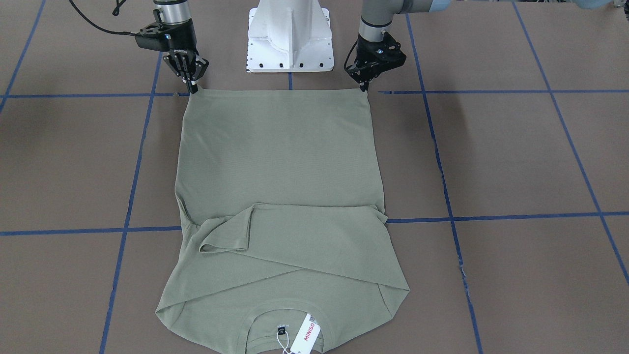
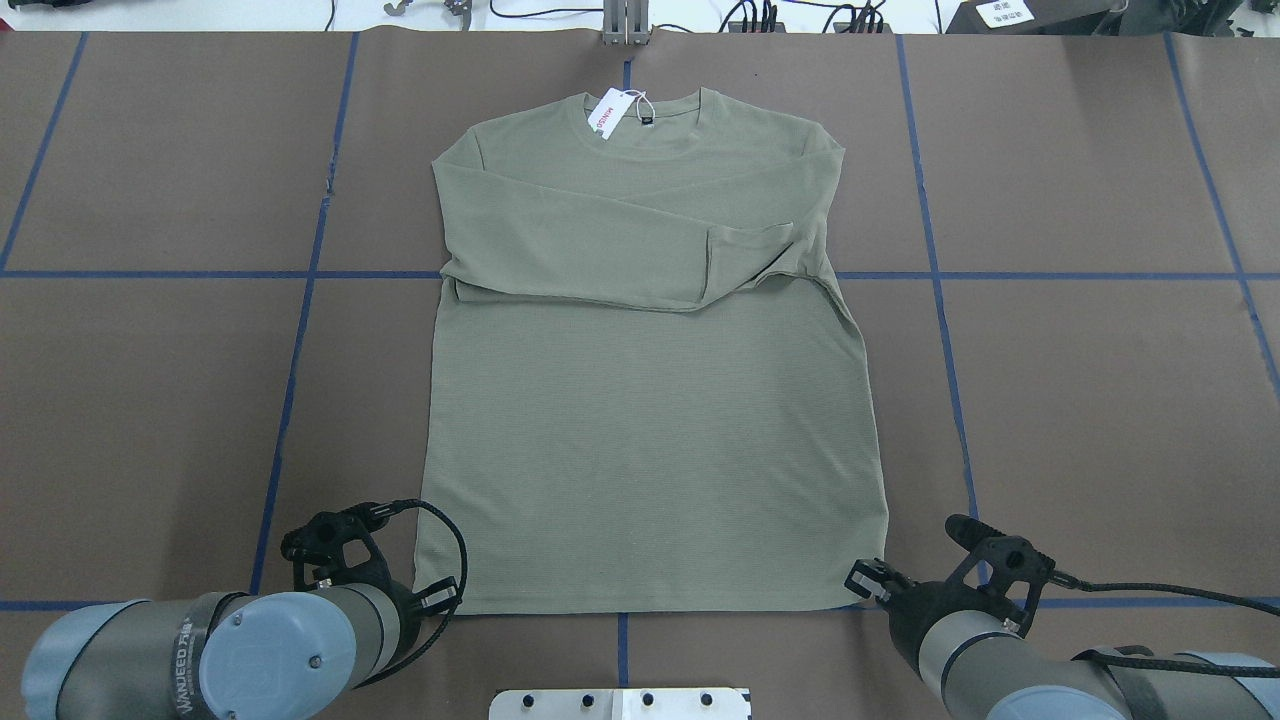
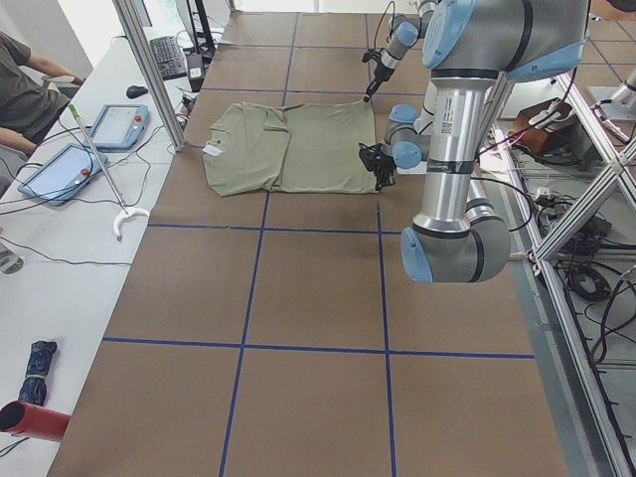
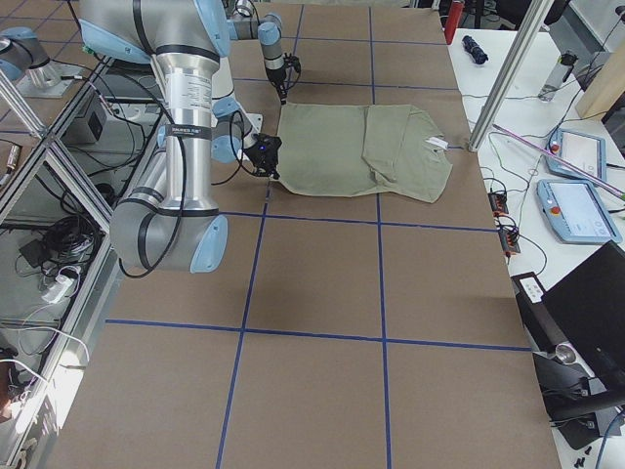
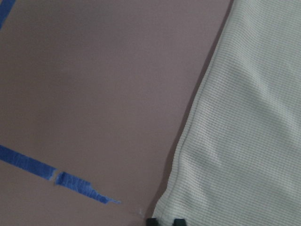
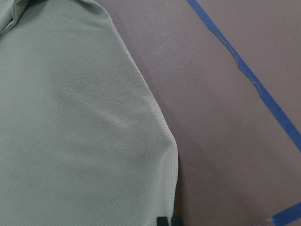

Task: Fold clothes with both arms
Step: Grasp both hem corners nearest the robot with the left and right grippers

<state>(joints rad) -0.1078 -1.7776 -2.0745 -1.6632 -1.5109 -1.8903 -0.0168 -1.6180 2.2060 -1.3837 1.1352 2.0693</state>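
Note:
The sage-green long-sleeved shirt [image 1: 280, 157] lies flat on the brown table, neck away from the robot, both sleeves folded across the chest [image 2: 640, 250]. A white MINISO tag [image 2: 607, 112] sits at the neck. My left gripper [image 2: 440, 597] is at the hem's left corner, and its fingertips pinch the shirt's edge in the left wrist view [image 5: 164, 221]. My right gripper [image 2: 865, 583] is at the hem's right corner and pinches the edge in the right wrist view [image 6: 168, 221]. Both corners rest at table level [image 1: 192, 88] [image 1: 364, 88].
The white pedestal base [image 1: 290, 37] stands between the arms, just behind the hem. Blue tape lines [image 2: 300, 330] grid the table. A side bench with tablets [image 3: 109, 124] and a metal post [image 3: 149, 70] lie beyond the neck end.

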